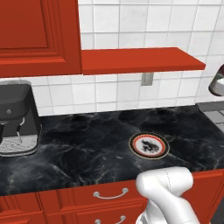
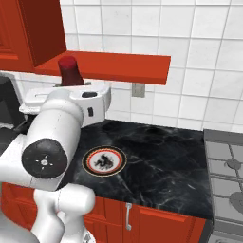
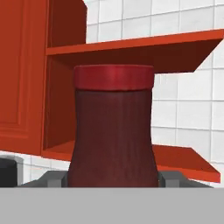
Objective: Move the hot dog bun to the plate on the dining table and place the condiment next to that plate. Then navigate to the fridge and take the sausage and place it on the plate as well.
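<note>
The condiment, a brownish-red bottle with a dark red cap, stands upright and very close in the hand view. My gripper is shut on its lower body, one finger at each side. In the right base view the condiment's cap sticks up above the white hand, and my gripper is raised in front of the wall counter. The hot dog bun, the plate, the dining table, the fridge and the sausage are out of view.
A small white plate with a dark and orange rim lies on the black marble wall counter. A coffee machine stands at its left end. A red shelf and red cabinets hang above. A stove adjoins at the right.
</note>
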Available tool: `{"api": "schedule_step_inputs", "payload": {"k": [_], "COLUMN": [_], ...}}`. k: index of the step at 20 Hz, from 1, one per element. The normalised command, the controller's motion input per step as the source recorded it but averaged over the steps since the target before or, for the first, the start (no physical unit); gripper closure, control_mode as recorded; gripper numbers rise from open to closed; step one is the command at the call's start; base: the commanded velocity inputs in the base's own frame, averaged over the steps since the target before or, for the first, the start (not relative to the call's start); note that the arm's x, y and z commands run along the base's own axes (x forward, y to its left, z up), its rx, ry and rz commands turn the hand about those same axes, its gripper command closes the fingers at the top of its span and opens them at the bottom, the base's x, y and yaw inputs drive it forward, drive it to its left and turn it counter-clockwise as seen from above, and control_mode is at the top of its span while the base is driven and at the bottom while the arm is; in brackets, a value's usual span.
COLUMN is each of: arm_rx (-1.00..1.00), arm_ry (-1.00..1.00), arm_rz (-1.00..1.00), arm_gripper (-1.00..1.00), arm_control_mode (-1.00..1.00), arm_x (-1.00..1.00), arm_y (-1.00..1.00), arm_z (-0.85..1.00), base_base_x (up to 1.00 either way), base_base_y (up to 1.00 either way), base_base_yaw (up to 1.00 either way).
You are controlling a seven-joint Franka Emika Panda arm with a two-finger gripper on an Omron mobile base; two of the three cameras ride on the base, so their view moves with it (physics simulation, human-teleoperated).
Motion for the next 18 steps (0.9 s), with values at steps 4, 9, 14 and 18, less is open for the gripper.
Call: {"api": "schedule_step_inputs", "payload": {"k": [4, 9, 14, 18], "arm_rx": [-0.01, 0.0, 0.0, 0.0], "arm_ry": [-0.1, 0.0, 0.0, 0.0], "arm_rz": [0.09, 0.0, 0.0, 0.0], "arm_gripper": [1.0, 1.0, 1.0, 1.0], "arm_control_mode": [1.0, 1.0, 1.0, 1.0], "arm_x": [-0.37, 0.0, 0.0, 0.0], "arm_y": [0.2, 0.0, 0.0, 0.0], "arm_z": [-0.06, 0.0, 0.0, 0.0], "base_base_x": [-0.45, -0.9, -0.75, -0.75], "base_base_y": [0.25, 0.85, 1.0, 0.81], "base_base_yaw": [0.08, 0.0, -0.17, -0.29]}}
